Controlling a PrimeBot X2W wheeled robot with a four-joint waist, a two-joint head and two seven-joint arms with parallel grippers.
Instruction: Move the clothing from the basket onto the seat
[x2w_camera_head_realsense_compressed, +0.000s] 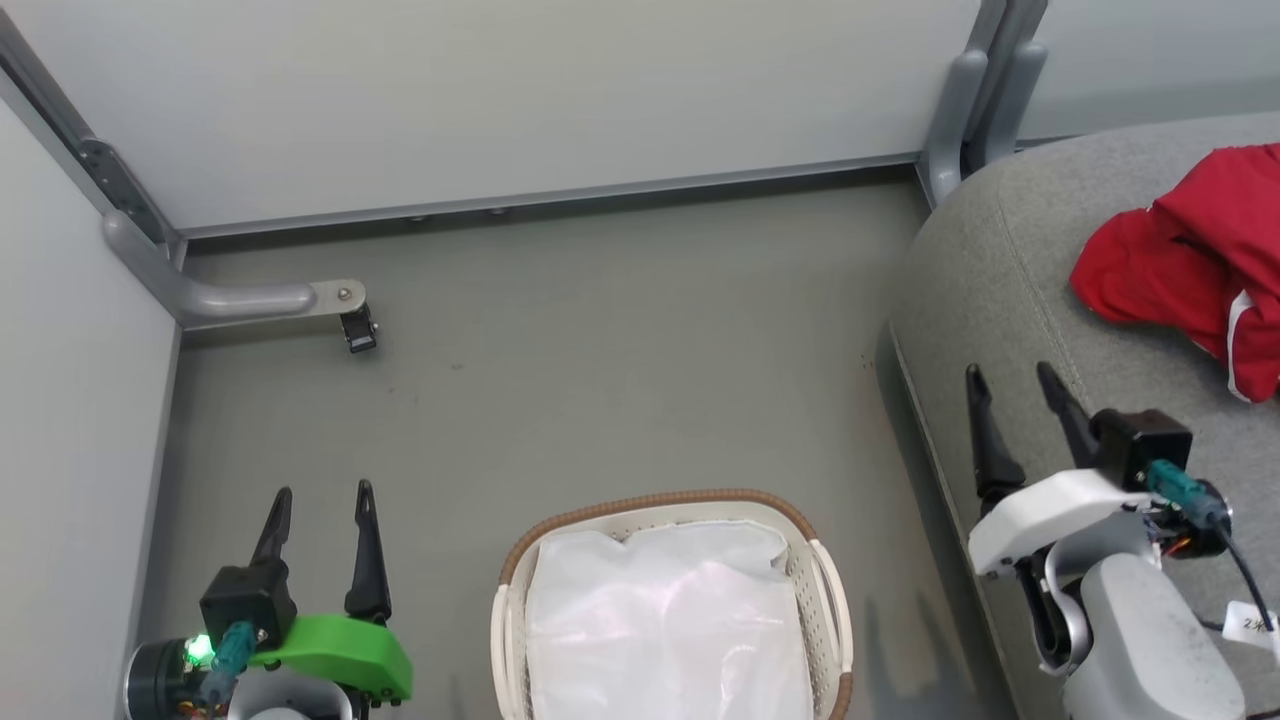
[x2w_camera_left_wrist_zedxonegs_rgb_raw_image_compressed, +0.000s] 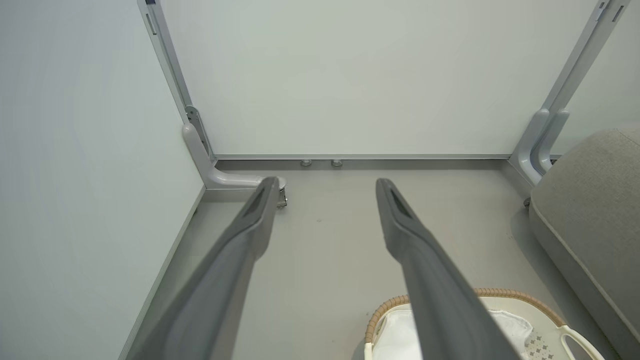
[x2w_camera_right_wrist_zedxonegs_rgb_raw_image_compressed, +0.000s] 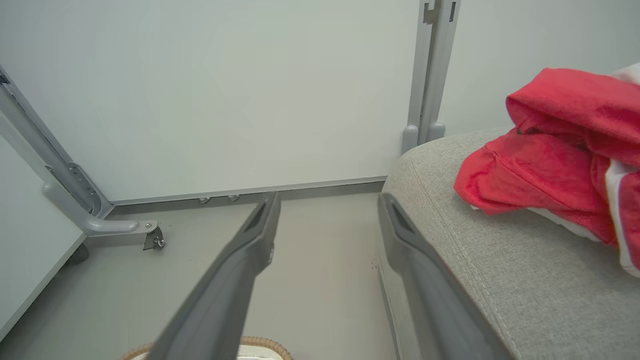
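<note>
Red clothing (x2w_camera_head_realsense_compressed: 1190, 265) with white trim lies bunched on the light-grey seat (x2w_camera_head_realsense_compressed: 1000, 290) at the right, also red clothing (x2w_camera_right_wrist_zedxonegs_rgb_raw_image_compressed: 555, 160) on the seat (x2w_camera_right_wrist_zedxonegs_rgb_raw_image_compressed: 480, 260) in the right wrist view. The cream basket (x2w_camera_head_realsense_compressed: 825, 590) with a brown rim stands on the floor at the bottom centre, holding its white liner cloth (x2w_camera_head_realsense_compressed: 665, 625). My right gripper (x2w_camera_head_realsense_compressed: 1010, 375) hangs open over the seat's left edge, left of the clothing, with nothing between its fingers. My left gripper (x2w_camera_head_realsense_compressed: 322, 492) stands open over the floor, left of the basket (x2w_camera_left_wrist_zedxonegs_rgb_raw_image_compressed: 520, 300).
Pale partition walls close off the back and left. A grey metal foot with a small caster (x2w_camera_head_realsense_compressed: 357, 328) juts onto the floor at the back left. Another partition post (x2w_camera_head_realsense_compressed: 960, 110) stands by the seat's far corner. Grey floor (x2w_camera_head_realsense_compressed: 620, 350) lies between basket and walls.
</note>
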